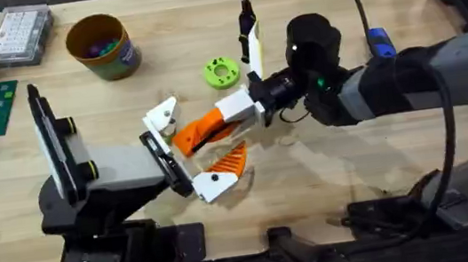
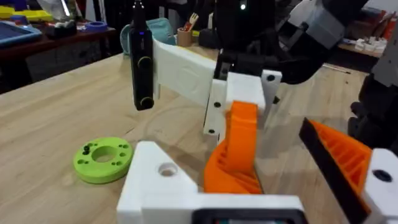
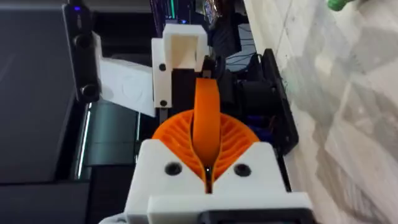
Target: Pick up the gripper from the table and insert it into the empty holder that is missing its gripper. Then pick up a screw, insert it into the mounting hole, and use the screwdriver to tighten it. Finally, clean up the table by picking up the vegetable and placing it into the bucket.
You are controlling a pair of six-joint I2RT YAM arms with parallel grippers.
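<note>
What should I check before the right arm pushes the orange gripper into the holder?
1. Grip: right claw shut on the gripper: ok.
2. Alignment of the gripper with the empty holder: cannot tell.
3. Path: green disc lies apart from the work: ok.
4. Cleanup: bucket upright, apart from both arms: ok.

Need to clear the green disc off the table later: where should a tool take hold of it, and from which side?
Grip the green disc across its outer rim, coming straight down from above. It lies flat on the table, so a sideways approach probably finds little to pinch. It is round, so any line across the rim should serve.
</note>
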